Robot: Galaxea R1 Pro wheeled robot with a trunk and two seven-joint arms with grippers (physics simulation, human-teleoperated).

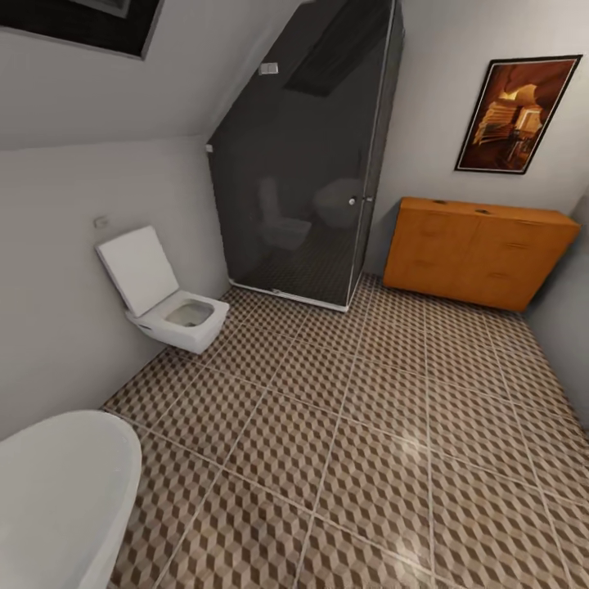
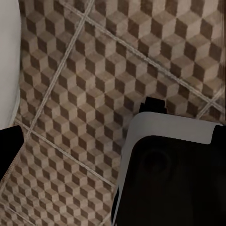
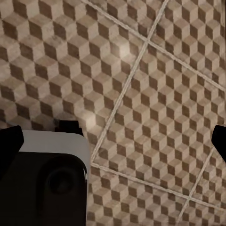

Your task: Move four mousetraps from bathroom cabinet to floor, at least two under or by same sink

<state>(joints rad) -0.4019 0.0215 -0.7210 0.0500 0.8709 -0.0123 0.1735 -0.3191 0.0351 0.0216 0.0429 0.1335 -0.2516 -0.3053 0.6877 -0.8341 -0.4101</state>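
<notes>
Fingers (image 3: 11,146) over bathroom floor (image 3: 141,70); cabinet (image 1: 478,249) lengthwise along far wall.

cabinet (image 1: 478,252): matt orange wood | bathroom floor (image 1: 393,458): glossy patterned tile | shower screen (image 1: 307,155): dark glass

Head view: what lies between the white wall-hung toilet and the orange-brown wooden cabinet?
In the head view, the dark glass shower enclosure and cube-patterned tile floor separate toilet from cabinet.
</notes>
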